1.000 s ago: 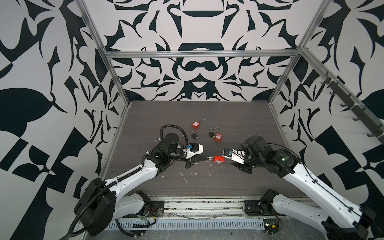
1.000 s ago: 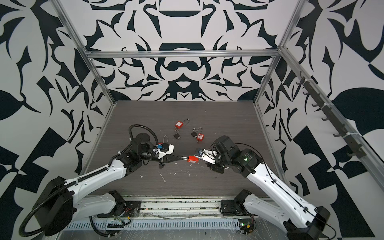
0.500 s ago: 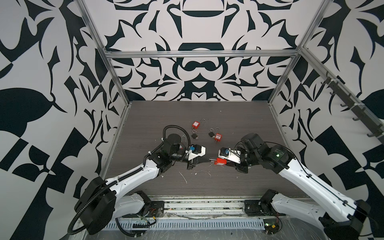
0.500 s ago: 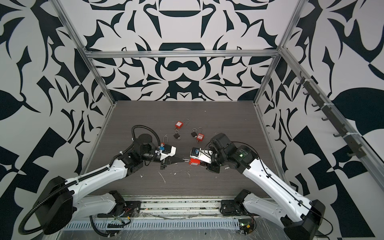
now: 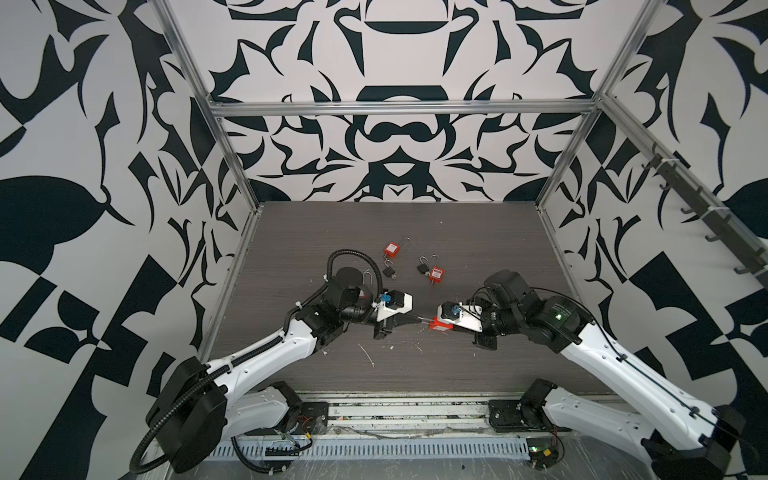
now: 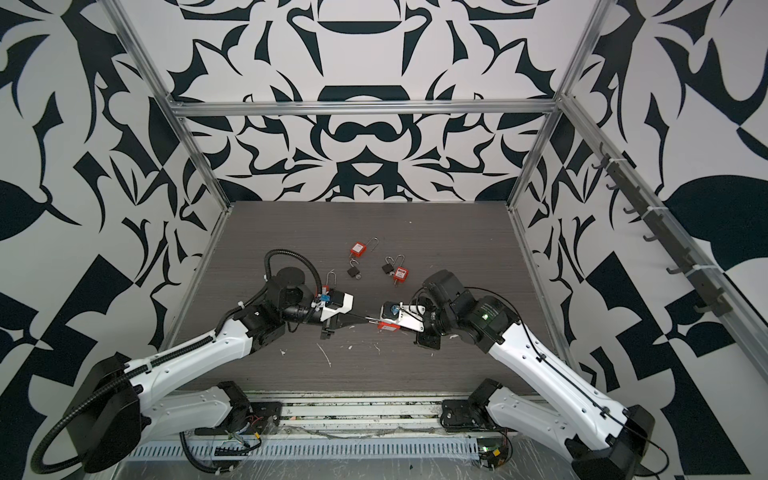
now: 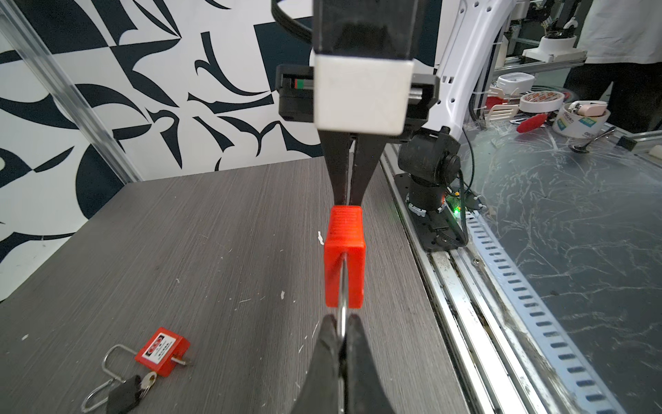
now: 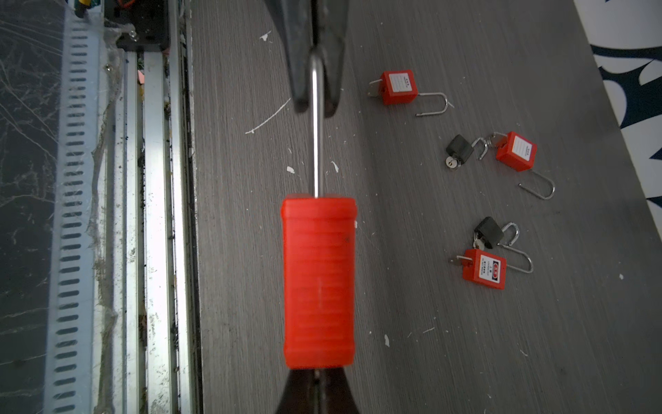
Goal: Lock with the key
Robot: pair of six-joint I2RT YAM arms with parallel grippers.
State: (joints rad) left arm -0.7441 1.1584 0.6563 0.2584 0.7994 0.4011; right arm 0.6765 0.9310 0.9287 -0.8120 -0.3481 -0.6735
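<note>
Left gripper point(image 7: 342, 324) is clamping shackle point(image 8: 315, 143), right gripper point(image 8: 317, 376) is pinching shut at padlock point(image 7: 344, 258) base; keep the turn coaxial.

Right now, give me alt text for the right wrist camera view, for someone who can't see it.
A red padlock is held over the dark table: the left gripper pinches its steel shackle, and the right gripper is shut at the body's opposite end. Other red padlocks and small black ones lie loose on the table.

Black-and-white patterned walls point(image 5: 395, 137), aluminium frame point(image 5: 399, 109), hook rail point(image 5: 706, 203), white flecks point(image 5: 368, 357) on the grey table point(image 5: 478, 232).
</note>
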